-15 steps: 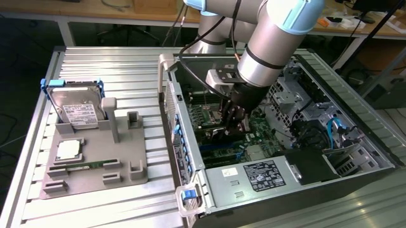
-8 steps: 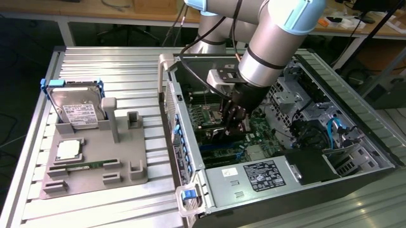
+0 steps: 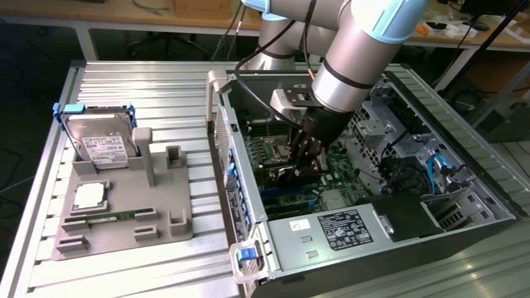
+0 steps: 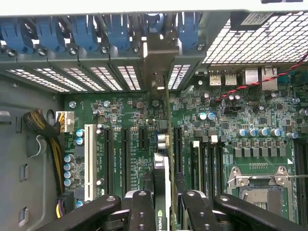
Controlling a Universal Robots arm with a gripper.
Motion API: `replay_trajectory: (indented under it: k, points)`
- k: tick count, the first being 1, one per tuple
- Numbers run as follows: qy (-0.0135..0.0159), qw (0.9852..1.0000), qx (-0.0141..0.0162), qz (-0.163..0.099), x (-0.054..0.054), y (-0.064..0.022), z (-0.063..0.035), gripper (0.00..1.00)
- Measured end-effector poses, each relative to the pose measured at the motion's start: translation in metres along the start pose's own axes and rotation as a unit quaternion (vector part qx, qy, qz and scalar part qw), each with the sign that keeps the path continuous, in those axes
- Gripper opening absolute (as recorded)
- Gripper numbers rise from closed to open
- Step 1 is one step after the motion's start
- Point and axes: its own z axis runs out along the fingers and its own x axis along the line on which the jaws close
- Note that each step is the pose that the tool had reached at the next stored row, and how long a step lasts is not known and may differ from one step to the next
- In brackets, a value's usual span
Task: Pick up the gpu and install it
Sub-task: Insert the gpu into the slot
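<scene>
My gripper (image 3: 300,162) reaches down into the open computer case (image 3: 248,248), shut on the gpu (image 3: 292,180). In the wrist view the gpu (image 4: 164,144) shows edge-on as a thin dark card, clamped between the two black fingers (image 4: 140,211) of the gripper (image 4: 163,204). It stands upright over the green motherboard (image 4: 125,125), between two black expansion slots. Its metal bracket (image 4: 158,60) sits at the rear slot openings, under the blue clips (image 4: 86,31). Whether the card's lower edge sits in a slot is hidden.
On the slatted table, at the exterior view's left, a grey fixture (image 3: 124,233) holds a hard drive in a blue frame (image 3: 99,139), a CPU chip (image 3: 89,195) and a RAM stick (image 3: 116,216). Inside the case are the power supply (image 3: 331,230), the CPU socket (image 4: 262,187) and a cable bundle (image 4: 45,125).
</scene>
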Motion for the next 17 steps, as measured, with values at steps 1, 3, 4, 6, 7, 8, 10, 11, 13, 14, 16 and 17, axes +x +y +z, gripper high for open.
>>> replay_trajectory:
  k: [1, 3, 4, 6, 7, 8, 10, 11, 13, 14, 16, 17]
  points:
    - [0.0001, 1.0, 0.0, 0.0, 0.0003, 0.0, -0.0001, 0.27]
    - [0.0001, 1.0, -0.0001, 0.0, 0.0022, 0.0, -0.0001, 0.27]
    - [0.0, 1.0, 0.0, 0.001, 0.0027, 0.0, 0.0, 0.27]
    - [0.0, 1.0, -0.0001, 0.001, 0.0031, 0.0, 0.0, 0.27]
    - [0.0003, 1.0, -0.0001, 0.001, 0.0037, 0.0, 0.0, 0.27]
    - [0.0003, 1.0, -0.0001, 0.002, 0.0043, -0.0001, 0.0, 0.27]
    - [0.0004, 1.0, -0.0001, 0.002, 0.0045, -0.0001, 0.0001, 0.27]
    - [0.0005, 1.0, -0.0001, 0.002, 0.0045, -0.0001, 0.0002, 0.27]
    - [0.0003, 1.0, 0.0, 0.002, 0.0045, -0.0002, 0.0013, 0.27]
    - [0.0006, 1.0, 0.0, 0.002, 0.0045, -0.0004, 0.0021, 0.27]
    - [0.0013, 1.0, -0.0001, 0.002, 0.0044, -0.0006, 0.0039, 0.27]
    - [0.0015, 1.0, -0.0001, 0.002, 0.0045, -0.0006, 0.004, 0.27]
